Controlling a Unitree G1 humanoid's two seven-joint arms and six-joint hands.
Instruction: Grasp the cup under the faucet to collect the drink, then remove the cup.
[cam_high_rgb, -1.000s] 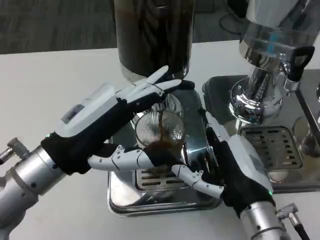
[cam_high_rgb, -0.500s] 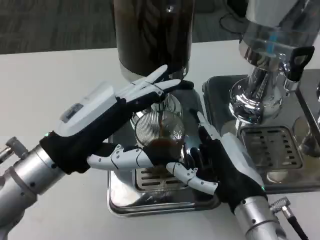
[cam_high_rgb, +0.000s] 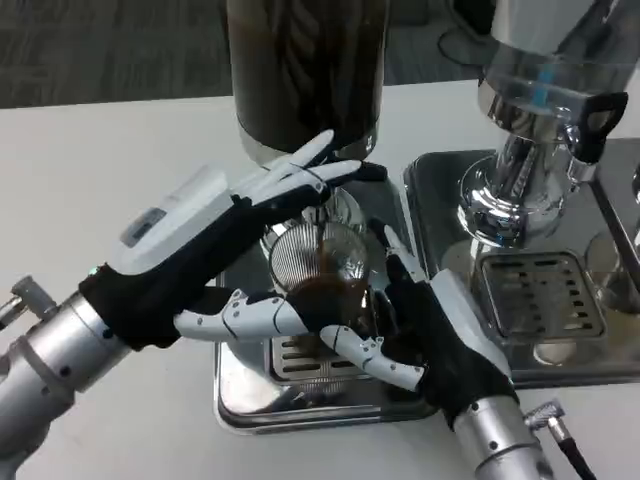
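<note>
Since a second ago the right hand (cam_high_rgb: 420, 335) has crept left to cradle the cup (cam_high_rgb: 322, 268), which sits under the faucet filling, while the left hand (cam_high_rgb: 215, 255) presses the lever, fingers extended; best hold both steady until full.

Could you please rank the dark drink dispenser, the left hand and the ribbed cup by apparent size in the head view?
1. left hand, nearer the camera
2. dark drink dispenser, cropped, so unsure against the hand
3. ribbed cup
</note>
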